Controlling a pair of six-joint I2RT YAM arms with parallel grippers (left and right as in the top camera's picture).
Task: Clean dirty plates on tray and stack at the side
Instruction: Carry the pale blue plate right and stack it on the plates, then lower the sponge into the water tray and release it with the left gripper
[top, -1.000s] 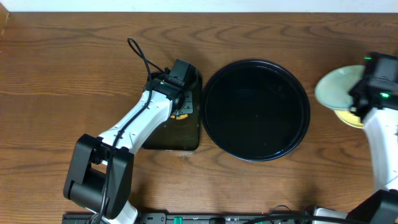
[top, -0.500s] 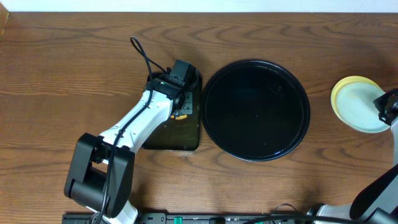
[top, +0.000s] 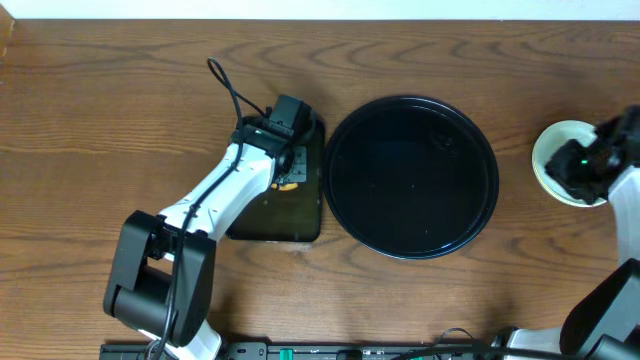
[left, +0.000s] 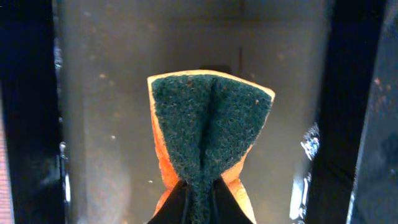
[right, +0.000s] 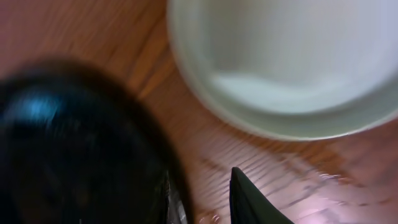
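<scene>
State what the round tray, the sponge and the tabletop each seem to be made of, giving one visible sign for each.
The tray: probably plastic or lacquer, glossy black; its floor mirrors light. The sponge: soft orange foam with a dark green fibrous scouring face; it creases where pinched. The tabletop: brown wood or wood-look laminate, going by the grain lines; which, I cannot tell.

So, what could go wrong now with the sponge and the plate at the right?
The left gripper pinches the sponge only at its folded end over the basin; it may slip out.
The open right gripper sits close beside the pale plate; a careless move could knock it.
</scene>
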